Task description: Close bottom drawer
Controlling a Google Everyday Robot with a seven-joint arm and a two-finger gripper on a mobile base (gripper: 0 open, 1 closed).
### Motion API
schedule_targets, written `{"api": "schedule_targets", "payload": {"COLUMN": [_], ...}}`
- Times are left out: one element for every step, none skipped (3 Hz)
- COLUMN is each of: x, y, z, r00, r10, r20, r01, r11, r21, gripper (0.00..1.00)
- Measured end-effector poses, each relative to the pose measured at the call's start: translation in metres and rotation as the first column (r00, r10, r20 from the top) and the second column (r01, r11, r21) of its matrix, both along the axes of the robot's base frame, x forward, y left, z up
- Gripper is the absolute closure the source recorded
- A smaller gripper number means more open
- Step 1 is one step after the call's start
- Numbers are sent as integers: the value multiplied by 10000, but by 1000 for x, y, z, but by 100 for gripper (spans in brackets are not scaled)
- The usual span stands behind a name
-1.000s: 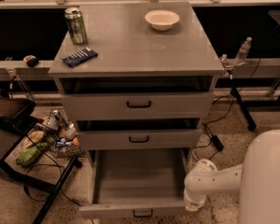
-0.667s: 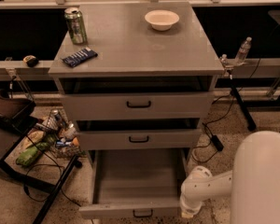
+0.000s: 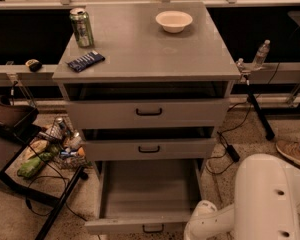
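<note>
The bottom drawer (image 3: 140, 226) stands pulled well out from the grey cabinet (image 3: 150, 51) at floor level, its black loop handle at the picture's lower edge, while the two drawers above it (top (image 3: 190, 113), middle (image 3: 190, 148)) sit pushed in. The robot's white arm (image 3: 210, 220) reaches in low on the right, just beside the drawer's front right corner. The gripper lies past the bottom edge, out of sight, so its state cannot be told. On the cabinet top rest a can (image 3: 82, 27), a bowl (image 3: 174, 21) and a dark packet (image 3: 86, 61).

Arm (image 3: 212, 220) flanks bottom drawer (image 3: 125, 226); jaws seemingly off-frame.
</note>
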State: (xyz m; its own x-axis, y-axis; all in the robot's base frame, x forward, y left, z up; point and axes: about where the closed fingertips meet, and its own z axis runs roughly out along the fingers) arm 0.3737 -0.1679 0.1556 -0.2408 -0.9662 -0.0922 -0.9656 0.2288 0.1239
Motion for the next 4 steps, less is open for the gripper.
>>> {"api": "schedule_targets", "payload": {"x": [-4,15,37,60], "y": [25,40,40,36], "z": [-36,-51,-43,-28], "r00": [9982,9875,9683,9392], "r10": [-484,-784,-748,-730], "r20": [352,1366,2385,3355], "r01": [469,695,596,536], "r11": [9979,9952,9958,9963], "r21": [441,691,701,668], "gripper": [100,100,100,100]}}
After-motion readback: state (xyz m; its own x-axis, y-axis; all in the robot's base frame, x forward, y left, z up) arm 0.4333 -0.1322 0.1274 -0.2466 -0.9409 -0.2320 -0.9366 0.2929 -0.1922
